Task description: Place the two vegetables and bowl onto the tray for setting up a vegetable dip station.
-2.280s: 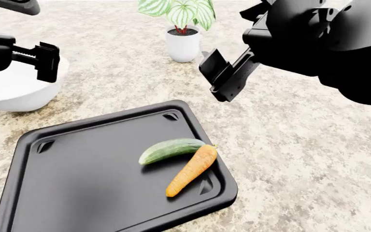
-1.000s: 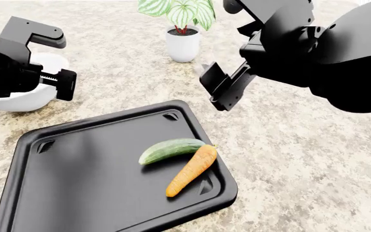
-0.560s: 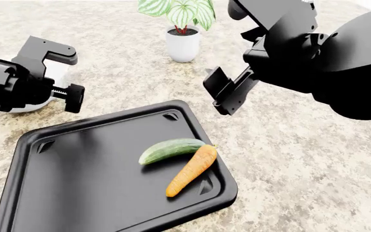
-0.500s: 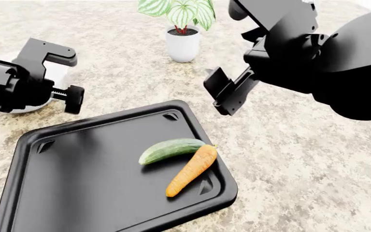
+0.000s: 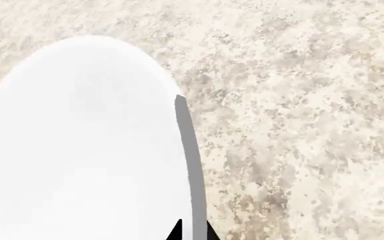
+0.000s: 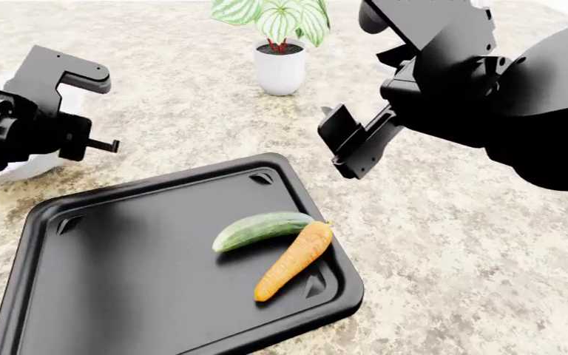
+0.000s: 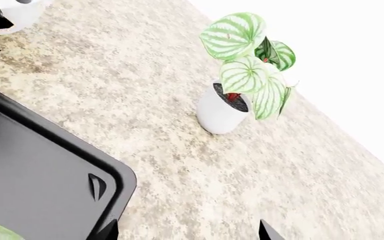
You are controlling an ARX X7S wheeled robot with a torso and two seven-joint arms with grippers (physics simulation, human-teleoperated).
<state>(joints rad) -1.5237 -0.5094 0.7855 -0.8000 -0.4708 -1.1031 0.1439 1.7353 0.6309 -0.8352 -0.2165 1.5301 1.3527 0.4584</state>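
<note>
While the cucumber [image 6: 261,229] and carrot [image 6: 294,260] already lie touching near the right edge of the tray [image 6: 116,281], the bowl [image 6: 23,164] stays on the counter [image 6: 461,244] beyond the tray's left edge, so the left gripper [image 6: 95,144] works at its rim (jaw state cannot be told). The right gripper [image 6: 351,144] hangs parted and empty above the counter. Compared with half a second earlier, the left arm now hides more of the bowl

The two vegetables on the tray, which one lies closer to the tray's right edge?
The carrot. It is the tapered orange one, running alongside the right rim of the tray, while the green cucumber sits further in toward the middle.
</note>
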